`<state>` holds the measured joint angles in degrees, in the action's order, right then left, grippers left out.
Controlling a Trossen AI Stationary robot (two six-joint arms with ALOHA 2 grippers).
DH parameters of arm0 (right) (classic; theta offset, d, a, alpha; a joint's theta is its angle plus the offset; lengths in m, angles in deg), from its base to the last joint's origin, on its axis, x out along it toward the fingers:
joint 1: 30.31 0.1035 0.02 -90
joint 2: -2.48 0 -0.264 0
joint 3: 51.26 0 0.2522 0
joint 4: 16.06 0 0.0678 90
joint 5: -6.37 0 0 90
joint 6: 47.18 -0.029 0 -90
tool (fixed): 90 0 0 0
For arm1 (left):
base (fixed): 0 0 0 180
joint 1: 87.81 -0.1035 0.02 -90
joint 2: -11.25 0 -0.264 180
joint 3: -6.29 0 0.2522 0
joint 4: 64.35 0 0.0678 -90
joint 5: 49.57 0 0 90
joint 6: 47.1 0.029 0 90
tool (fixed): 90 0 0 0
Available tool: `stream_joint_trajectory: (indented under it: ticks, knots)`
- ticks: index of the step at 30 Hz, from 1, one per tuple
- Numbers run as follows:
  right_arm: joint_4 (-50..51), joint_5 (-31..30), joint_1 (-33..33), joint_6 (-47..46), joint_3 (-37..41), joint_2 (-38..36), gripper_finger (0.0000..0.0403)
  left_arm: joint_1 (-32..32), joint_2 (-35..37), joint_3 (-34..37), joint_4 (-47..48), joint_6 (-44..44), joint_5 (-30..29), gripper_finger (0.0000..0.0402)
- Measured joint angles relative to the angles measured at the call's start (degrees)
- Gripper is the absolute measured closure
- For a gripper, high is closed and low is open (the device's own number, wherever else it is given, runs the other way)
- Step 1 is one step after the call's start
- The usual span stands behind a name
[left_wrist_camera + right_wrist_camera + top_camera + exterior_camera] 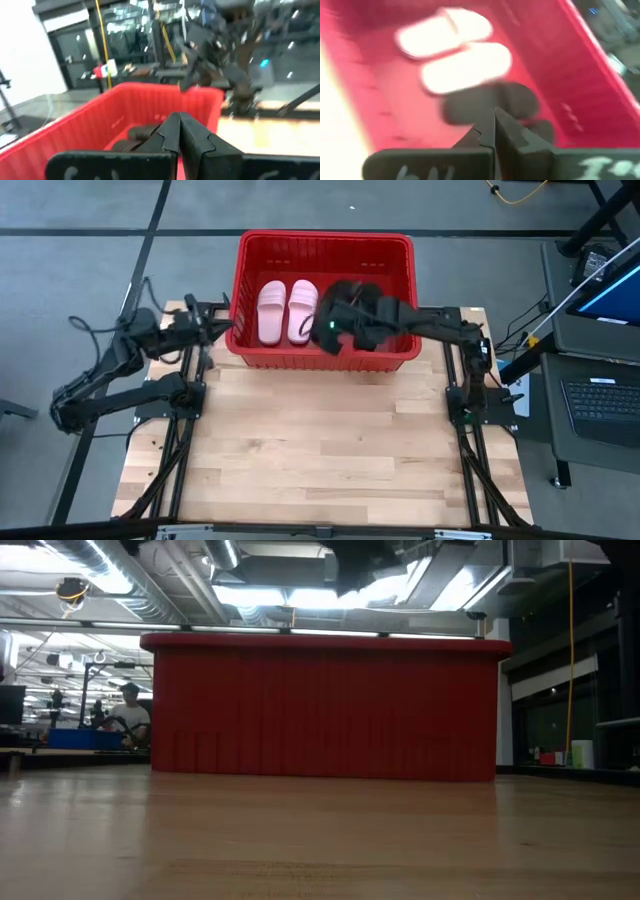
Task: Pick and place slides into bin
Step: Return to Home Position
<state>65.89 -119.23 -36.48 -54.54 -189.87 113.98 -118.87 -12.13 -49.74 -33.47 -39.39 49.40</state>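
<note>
The red bin (325, 242) stands at the table's far edge, and it fills the middle of the low view (320, 710). Two pale pink slides (272, 310) (303, 308) lie side by side on its floor, left of centre. Two black slides lie to their right, partly under my right arm. My right gripper (494, 120) hangs shut over the bin, above the black slides, with nothing between its fingers. My left gripper (179, 122) is shut and level just outside the bin's left wall (228, 330), holding nothing.
Bare wooden table top (320, 450) stretches from the bin to the near edge. My right arm (440, 325) reaches across the bin's right rim. In the room beyond the table, a person (130, 715) sits at a bench far off to the left.
</note>
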Motion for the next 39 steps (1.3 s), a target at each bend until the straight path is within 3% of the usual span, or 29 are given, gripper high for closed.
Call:
stream_joint_trajectory:
  ticks: [5,14,22,39]
  knots:
    - [-9.03,0.83,6.67,-2.37,2.68,-0.07,0.0401,4.24,7.06,0.67,4.50,-3.58,-0.14,0.0400]
    - [-29.46,1.36,14.57,-4.94,14.50,0.11,0.0401,8.32,23.42,16.57,-1.99,-14.18,-0.85,0.0400]
    - [-34.44,1.10,17.68,-10.43,17.51,0.04,0.0400,10.93,22.80,18.85,-1.09,-13.86,-0.13,0.0400]
    - [-41.47,-1.33,17.41,-7.10,17.55,0.04,0.0399,20.26,23.34,28.43,-5.92,-12.98,-2.66,0.0400]
